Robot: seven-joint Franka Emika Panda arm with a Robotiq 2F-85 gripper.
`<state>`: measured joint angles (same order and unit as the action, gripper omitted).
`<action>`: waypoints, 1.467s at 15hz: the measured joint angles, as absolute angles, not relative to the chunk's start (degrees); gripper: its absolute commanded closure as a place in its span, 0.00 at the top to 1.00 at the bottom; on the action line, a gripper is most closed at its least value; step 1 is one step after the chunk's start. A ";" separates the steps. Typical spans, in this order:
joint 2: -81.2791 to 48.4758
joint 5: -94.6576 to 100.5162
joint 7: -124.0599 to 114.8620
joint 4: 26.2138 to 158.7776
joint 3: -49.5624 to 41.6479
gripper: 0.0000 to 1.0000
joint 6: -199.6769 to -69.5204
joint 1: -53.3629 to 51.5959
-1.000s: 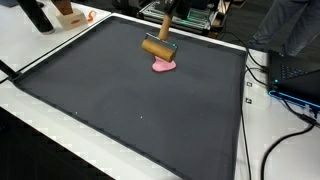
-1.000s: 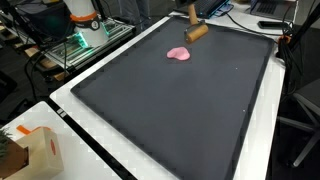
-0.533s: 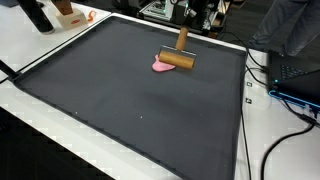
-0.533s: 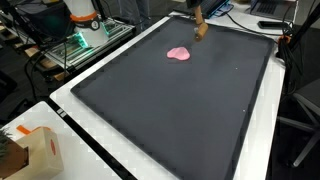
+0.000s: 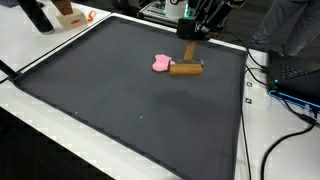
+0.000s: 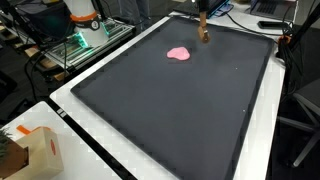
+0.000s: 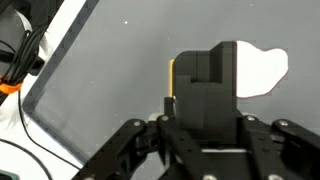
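Note:
A wooden tool with a short handle and a cylinder head has its head in the air above the black mat, just beside a flat pink lump. My gripper is shut on the handle from above, near the mat's far edge. The same tool and pink lump show in both exterior views, with the gripper at the top. In the wrist view the gripper hides most of the tool, and the pale pink lump lies past it.
White table margin borders the mat, with cables and a dark device along one side. A cardboard box sits at a near corner. A rack with green lights stands beyond the table.
The gripper has carried the tool sideways to beside the pink lump, and lowered the head toward the mat. The lump stays in place.

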<state>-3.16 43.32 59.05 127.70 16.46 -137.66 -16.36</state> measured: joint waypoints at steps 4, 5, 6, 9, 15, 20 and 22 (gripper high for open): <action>-4.80 43.26 70.21 127.31 16.30 0.23 -138.69 -15.88; -5.05 43.23 72.00 127.31 16.24 0.23 -138.90 -15.69; -5.23 43.04 73.30 127.30 16.15 0.23 -139.14 -15.51; -5.52 41.39 76.23 127.32 15.90 0.23 -140.05 -14.90; -5.85 38.46 81.11 127.59 15.37 0.23 -140.62 -13.84; -5.87 38.46 81.70 127.69 14.81 0.23 -140.62 -13.68; -5.87 38.43 81.70 127.70 14.67 0.23 -140.62 -13.57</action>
